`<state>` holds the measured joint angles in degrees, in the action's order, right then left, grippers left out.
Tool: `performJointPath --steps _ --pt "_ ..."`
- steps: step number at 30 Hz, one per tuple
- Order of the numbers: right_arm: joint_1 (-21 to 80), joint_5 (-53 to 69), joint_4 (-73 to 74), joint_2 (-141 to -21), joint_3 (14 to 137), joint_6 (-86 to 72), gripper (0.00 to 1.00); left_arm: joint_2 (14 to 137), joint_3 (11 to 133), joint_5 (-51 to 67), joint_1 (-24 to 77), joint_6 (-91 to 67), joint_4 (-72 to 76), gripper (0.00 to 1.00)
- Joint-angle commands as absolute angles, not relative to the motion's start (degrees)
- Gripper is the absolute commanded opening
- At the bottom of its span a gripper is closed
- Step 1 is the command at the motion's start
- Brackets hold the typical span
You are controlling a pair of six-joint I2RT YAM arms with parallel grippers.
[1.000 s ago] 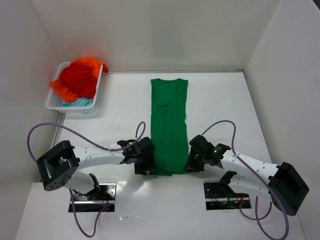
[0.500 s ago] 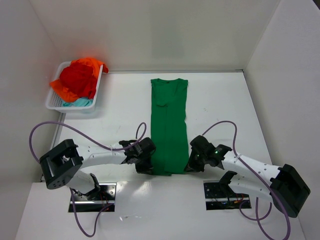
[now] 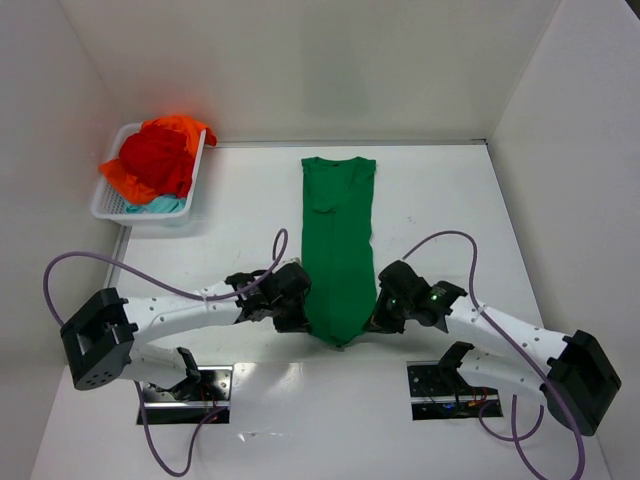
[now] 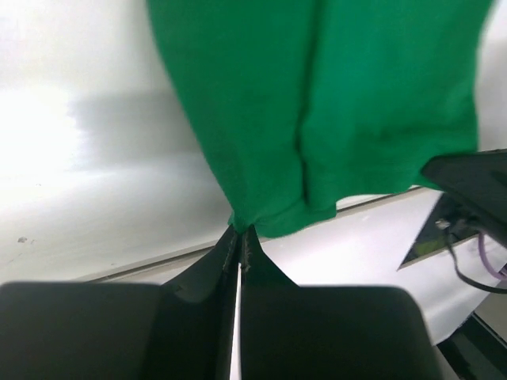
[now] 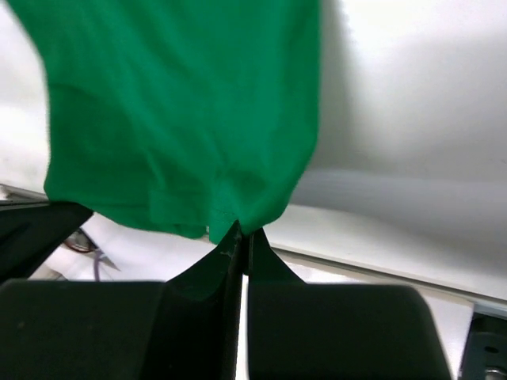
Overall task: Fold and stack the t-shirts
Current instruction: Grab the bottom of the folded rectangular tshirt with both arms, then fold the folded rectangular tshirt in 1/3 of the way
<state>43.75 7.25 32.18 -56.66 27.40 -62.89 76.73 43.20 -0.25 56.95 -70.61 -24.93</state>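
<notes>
Green t-shirt [image 3: 338, 235] is lying as a long narrow strip down the middle of the table [image 3: 440, 200], collar at the far end and hem towards the arms. Its near end is sagging and bunching where both lower corners are being lifted. I am judging it light, limp and clingy rather than slippery, so it will probably drape and drag instead of holding a shape. The two hem corners are looking like the right places to hold, since carrying them together towards the collar would halve the strip.

The left gripper [image 4: 238, 235] is pinching the left hem corner, fingers pressed tight on the cloth. The right gripper [image 5: 240, 234] is doing the same at the right corner.

A red t-shirt [image 3: 155, 160], an orange t-shirt [image 3: 180, 125] and a teal t-shirt [image 3: 165, 206] are sitting heaped in a white basket [image 3: 108, 205] at the far left corner. The table is showing white and smooth, so cloth should slide easily over it. Plain white walls [image 3: 300, 70] are closing in the far side and both flanks.
</notes>
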Motion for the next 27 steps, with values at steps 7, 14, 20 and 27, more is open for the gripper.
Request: performJointPath --steps 7,14,20,27 --pt "37.6 4.3 34.2 -58.7 37.3 -56.2 0.0 74.6 50.9 -5.4 54.8 -63.2 -29.0 0.0" --pt "27.9 7.0 34.0 -62.9 44.1 -50.0 0.0 76.5 57.0 -5.5 48.3 -54.9 -29.7 0.0" --pt "27.9 7.0 31.1 -68.9 48.5 -49.5 0.0 78.3 59.0 -2.5 41.1 -49.9 -27.9 0.0" --pt "26.8 5.7 29.1 -74.0 53.3 -47.2 0.0 82.4 61.9 3.3 36.1 -43.8 -26.0 0.0"
